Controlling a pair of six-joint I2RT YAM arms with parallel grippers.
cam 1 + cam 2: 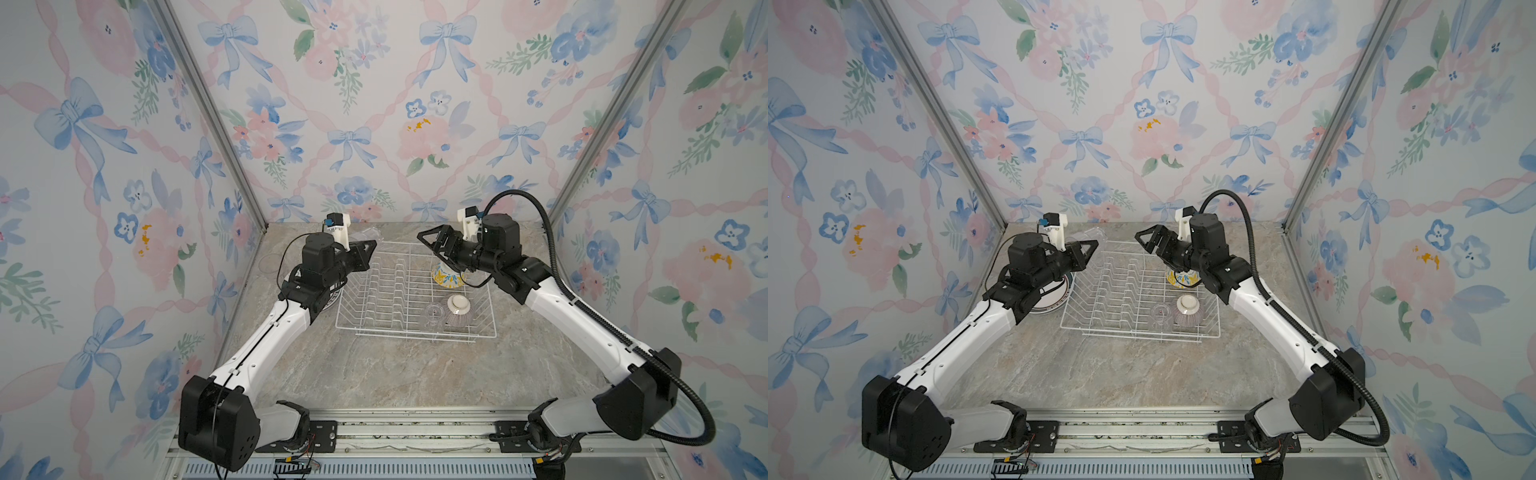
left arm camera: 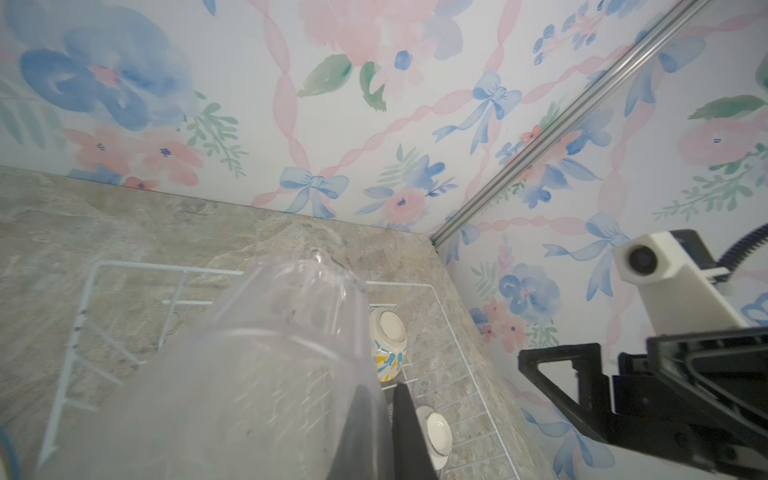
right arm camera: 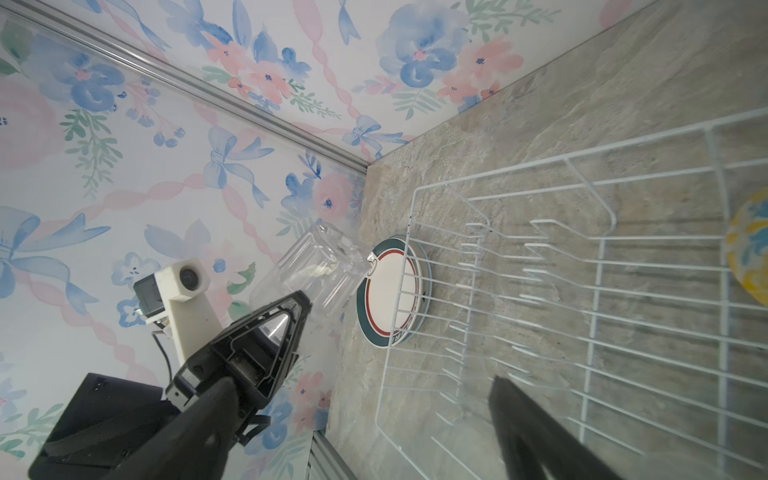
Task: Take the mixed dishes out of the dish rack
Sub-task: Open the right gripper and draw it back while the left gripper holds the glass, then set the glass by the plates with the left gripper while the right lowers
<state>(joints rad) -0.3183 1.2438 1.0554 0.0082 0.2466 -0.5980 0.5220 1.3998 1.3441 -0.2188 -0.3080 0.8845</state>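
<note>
Dish rack [image 1: 415, 333]: I see it mid-table, with a yellow-blue bowl [image 1: 446, 277], a striped bowl [image 1: 457, 309] and one glass cup [image 1: 433, 313] along its right side.
Left gripper [image 1: 368, 245]: clamped on a clear cup [image 3: 311, 266], raised over the rack's far left corner.
Right gripper [image 1: 430, 245]: fingers wide apart, empty, above the rack near the yellow-blue bowl.
Plates [image 3: 390, 295]: stacked on the table just beside the rack's left edge.
</note>
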